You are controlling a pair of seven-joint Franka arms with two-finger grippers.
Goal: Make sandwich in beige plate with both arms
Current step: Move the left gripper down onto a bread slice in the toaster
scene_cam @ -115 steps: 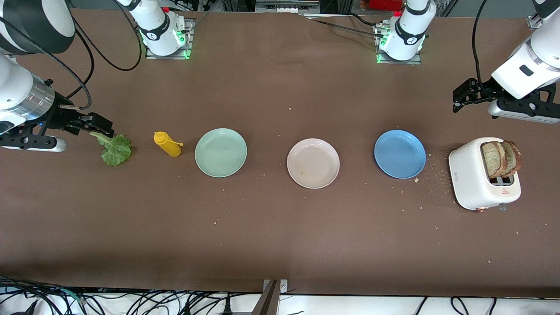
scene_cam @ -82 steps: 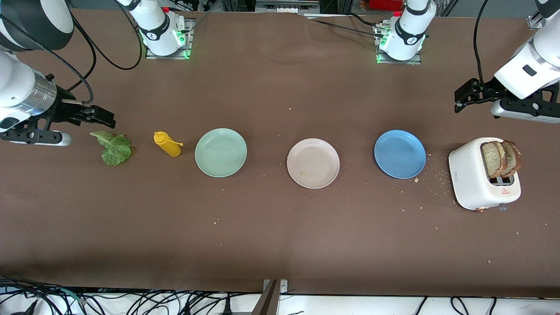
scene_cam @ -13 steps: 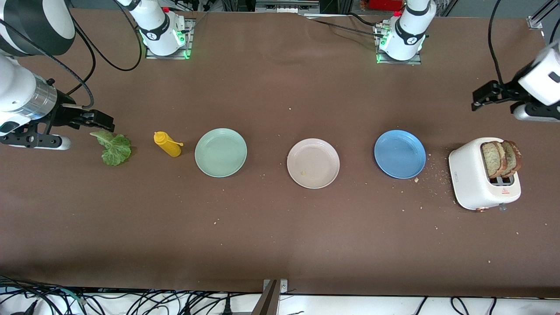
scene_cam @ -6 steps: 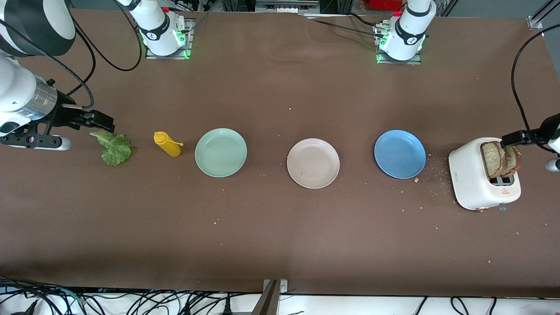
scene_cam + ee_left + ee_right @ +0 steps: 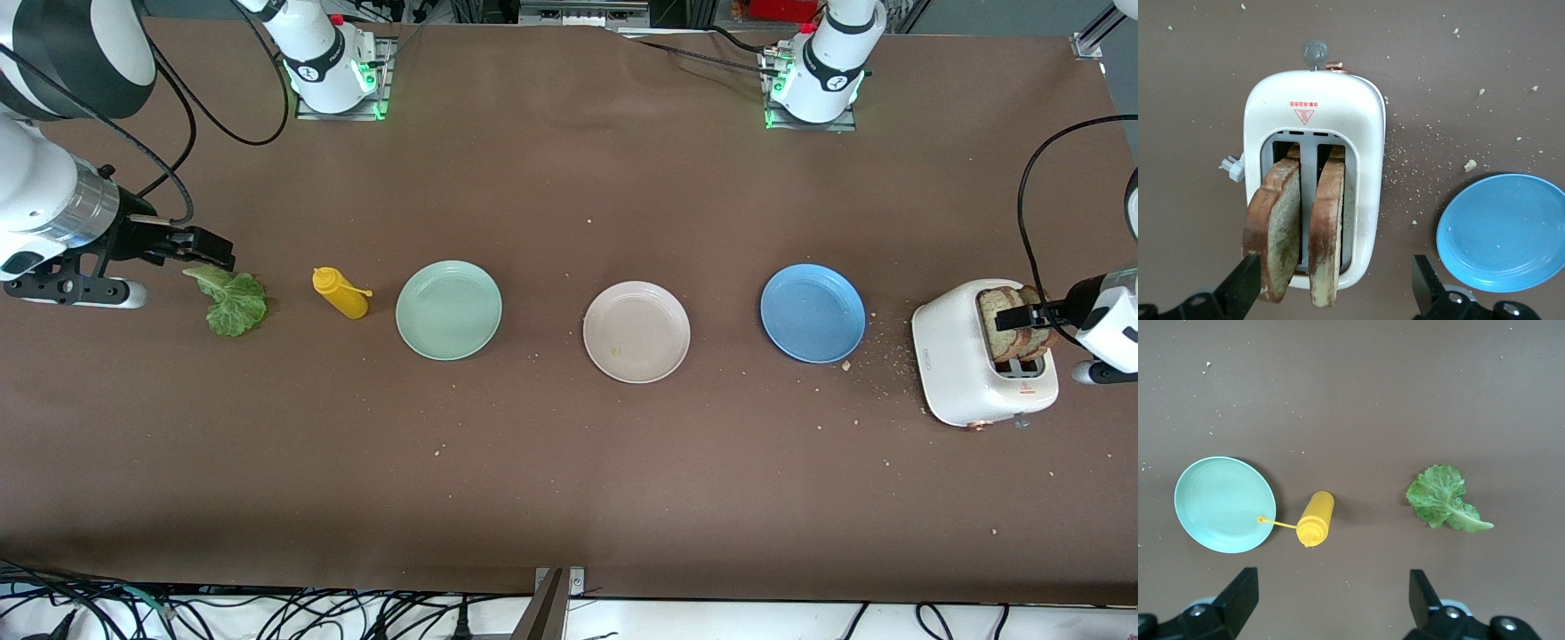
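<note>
Two brown bread slices (image 5: 997,342) stand upright in the slots of a white toaster (image 5: 956,364) at the left arm's end of the table. My left gripper (image 5: 1013,318) hovers over them, open and empty. In the left wrist view the slices (image 5: 1281,227) lie between the wide-apart fingers (image 5: 1245,290) of the left gripper (image 5: 1335,283). The beige plate (image 5: 637,320) is bare at mid-table. A green lettuce leaf (image 5: 233,305) lies at the right arm's end. My right gripper (image 5: 209,252) hangs over its stem end, open and empty; the right wrist view shows the right gripper (image 5: 1331,603) and the leaf (image 5: 1441,497).
A yellow mustard bottle (image 5: 340,293) lies between the lettuce and a mint-green plate (image 5: 448,309). A blue plate (image 5: 813,313) sits between the beige plate and the toaster. Crumbs are scattered around the toaster and the blue plate.
My left arm has swung from over the bare table by its end to right over the toaster and the bread. My right gripper has stayed by the lettuce, open.
</note>
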